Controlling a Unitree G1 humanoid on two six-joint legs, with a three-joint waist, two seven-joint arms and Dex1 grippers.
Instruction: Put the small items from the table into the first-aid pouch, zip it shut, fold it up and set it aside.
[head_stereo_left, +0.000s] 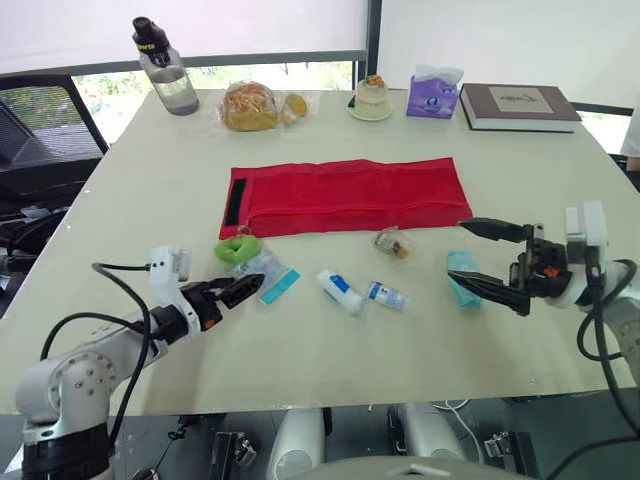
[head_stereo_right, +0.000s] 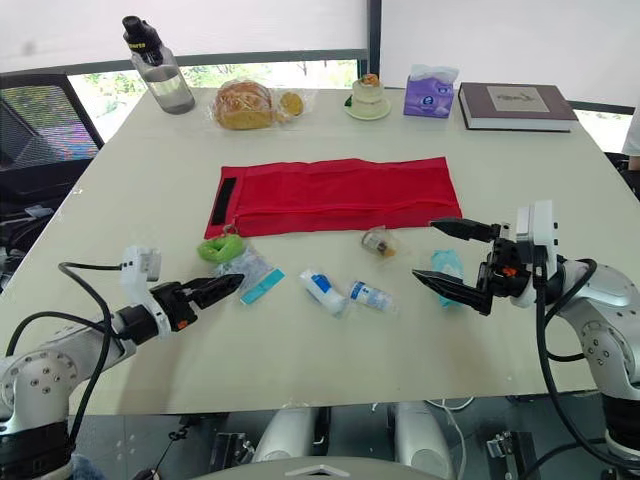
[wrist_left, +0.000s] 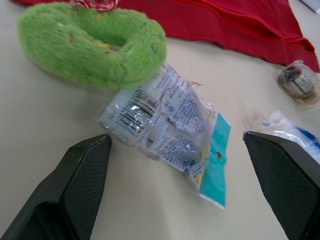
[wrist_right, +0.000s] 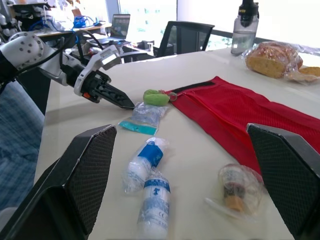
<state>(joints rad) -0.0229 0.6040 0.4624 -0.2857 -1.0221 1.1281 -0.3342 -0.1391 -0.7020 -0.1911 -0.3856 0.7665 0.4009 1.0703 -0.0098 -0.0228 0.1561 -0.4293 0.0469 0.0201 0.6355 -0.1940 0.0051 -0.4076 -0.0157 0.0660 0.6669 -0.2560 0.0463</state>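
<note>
No writing reads clearly for you here. The left wrist view gives a barcode and fine print on the crinkled clear packet with a teal end (wrist_left: 170, 132), the two white wrapped rolls (head_stereo_left: 340, 290) (head_stereo_left: 386, 295) carry blue labels, and the dark brown hardcover book (head_stereo_left: 518, 105) has pale cover lettering, all too small to make out. The red mesh first-aid pouch (head_stereo_left: 345, 195) lies flat and unfolded at mid-table, with a black strip on its left end. The small items sit in a loose row between it and the near edge of the cream table (head_stereo_left: 150, 190): a green fuzzy ring (head_stereo_left: 237, 248) just off the pouch's left corner, the packet beside it, the rolls, a small clear-wrapped brownish roll (head_stereo_left: 392, 243) and a teal packet (head_stereo_left: 462, 275). Your left gripper (head_stereo_left: 255, 285) is spread wide, its tips flanking the clear packet. Your right gripper (head_stereo_left: 456, 250) is also spread, over the teal packet; it is not touching it. Bare tabletop lies on both sides of the pouch and along the near edge. The far edge holds a clear bottle with a black cap (head_stereo_left: 165, 70), bagged bread (head_stereo_left: 250, 105), a small cake on a green plate (head_stereo_left: 371, 98) and a purple tissue box (head_stereo_left: 433, 93). The right wrist view adds the left gripper's tip just beside the clear packet.
</note>
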